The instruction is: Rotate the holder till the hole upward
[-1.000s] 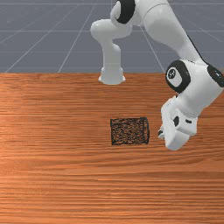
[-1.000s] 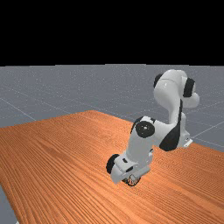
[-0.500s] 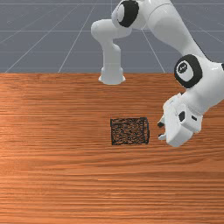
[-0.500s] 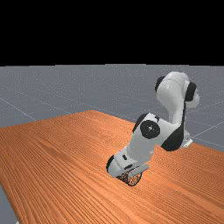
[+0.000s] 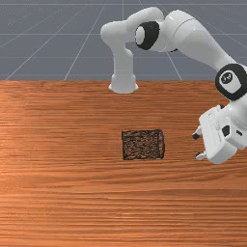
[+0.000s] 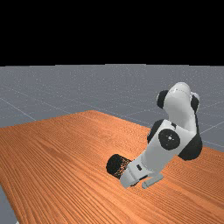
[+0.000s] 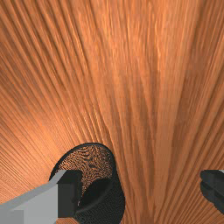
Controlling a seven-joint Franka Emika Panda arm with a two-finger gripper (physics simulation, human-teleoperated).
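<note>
Holder (image 5: 143, 144) lies on its side on the table (image 5: 72, 193), near the middle of the front view — well apart, at the front view's right, your gripper (image 5: 198, 146) is spread wide, holding nothing.

No word, label, brand, number or sign can be read. A small mark (image 5: 226, 77) stands on a round joint cap (image 5: 236, 86) of the arm (image 5: 195, 36), in the front view and the far view, too small to make out.
</note>
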